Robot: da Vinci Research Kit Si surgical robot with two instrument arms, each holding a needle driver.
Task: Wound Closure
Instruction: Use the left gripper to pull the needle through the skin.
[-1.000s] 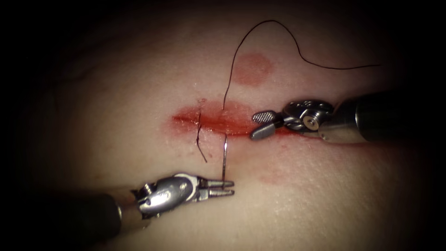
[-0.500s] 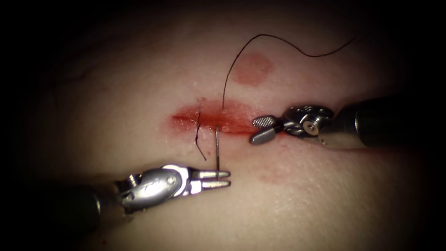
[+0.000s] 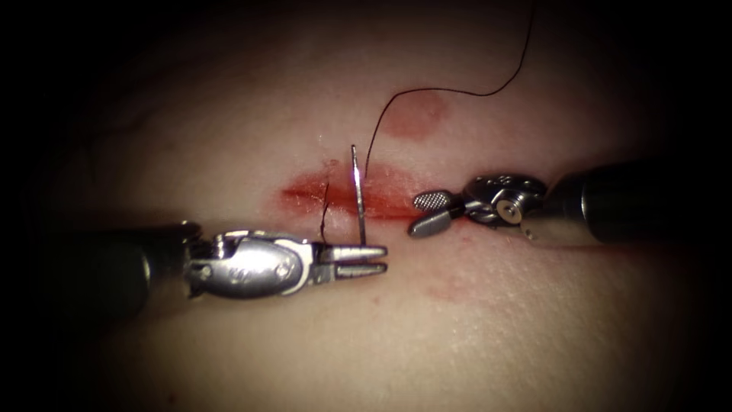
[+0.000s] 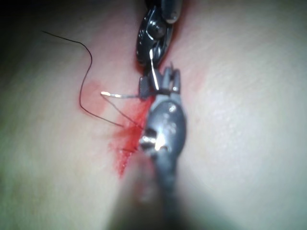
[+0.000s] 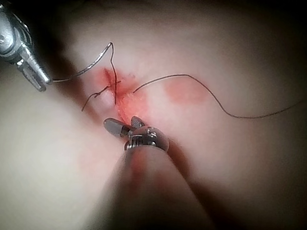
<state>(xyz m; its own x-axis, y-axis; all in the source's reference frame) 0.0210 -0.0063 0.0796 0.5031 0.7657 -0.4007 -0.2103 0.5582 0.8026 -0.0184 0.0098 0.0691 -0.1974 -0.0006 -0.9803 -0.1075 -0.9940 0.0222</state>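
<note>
Both tools sorted: my left tool (image 3: 372,260) is clamped on the needle (image 3: 357,194) near one end, shaft pointing straight up over the cut (image 3: 343,197), while my right tool (image 3: 427,212) sits open and empty just right of it.

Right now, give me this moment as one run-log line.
left claw: shut on needle near its end | needle: free of tissue, over cut | right claw: open, empty | thread: trails from cut

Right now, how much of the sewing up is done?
One stitch already crosses the cut. The left tool grips the needle near one end; the needle is out of the tissue, with thread trailing from the cut's far side. The right tool is open, holding nothing. Most of the cut still gapes.
</note>
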